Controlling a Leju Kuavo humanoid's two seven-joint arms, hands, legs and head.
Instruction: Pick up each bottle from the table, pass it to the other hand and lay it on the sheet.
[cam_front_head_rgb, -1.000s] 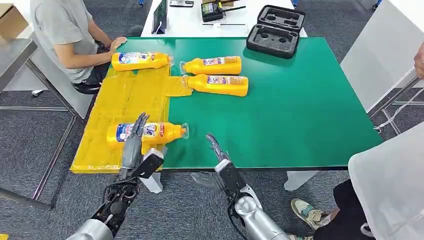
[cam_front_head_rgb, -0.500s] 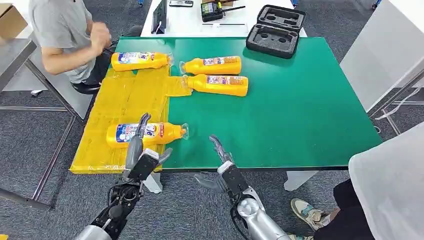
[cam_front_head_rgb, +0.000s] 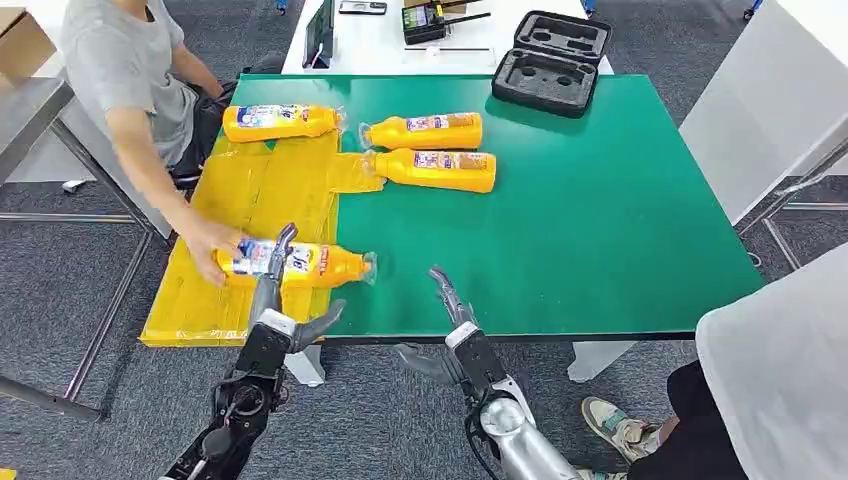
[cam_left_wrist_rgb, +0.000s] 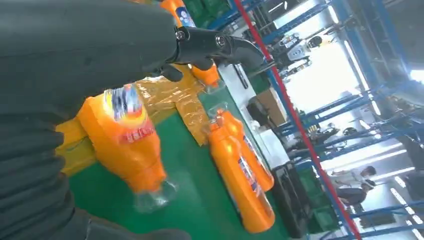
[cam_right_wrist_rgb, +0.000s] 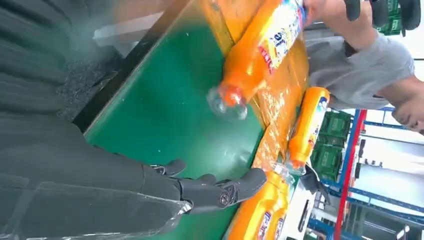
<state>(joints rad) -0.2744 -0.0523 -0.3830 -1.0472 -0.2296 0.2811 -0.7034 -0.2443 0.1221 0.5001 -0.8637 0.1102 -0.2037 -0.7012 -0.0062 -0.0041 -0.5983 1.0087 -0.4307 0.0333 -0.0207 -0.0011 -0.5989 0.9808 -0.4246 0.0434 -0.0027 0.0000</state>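
Lying flat on the yellow sheet (cam_front_head_rgb: 250, 205), the near bottle (cam_front_head_rgb: 295, 264) is just past the left robot hand (cam_front_head_rgb: 275, 305). Its long side runs across the bench (cam_front_head_rgb: 600, 220), with the clear cap pointing toward the right robot hand (cam_front_head_rgb: 450, 310) and poking off the sheet onto the green top. The left robot hand is nearer to it. Its fingers are spread apart and reach up over the middle of the bottle, but it holds nothing. I cannot tell if the fingertips touch the bottle. The right robot hand is near the front edge of the bench, a little way from the cap, with its fingers apart and nothing in it.

A person's hand (cam_front_head_rgb: 212, 250) is on the fat end of this same bottle, so the robot should take care there.

The bottle is orange-yellow and shiny, with a blue, white and red label. It looks smooth and could roll.

Three more bottles lie at the far side. One far bottle (cam_front_head_rgb: 280, 122) rests on the sheet. The two bare-bench bottles (cam_front_head_rgb: 430, 150) lie side by side on the green top, so I think these come next, and the right robot hand is nearer to them.
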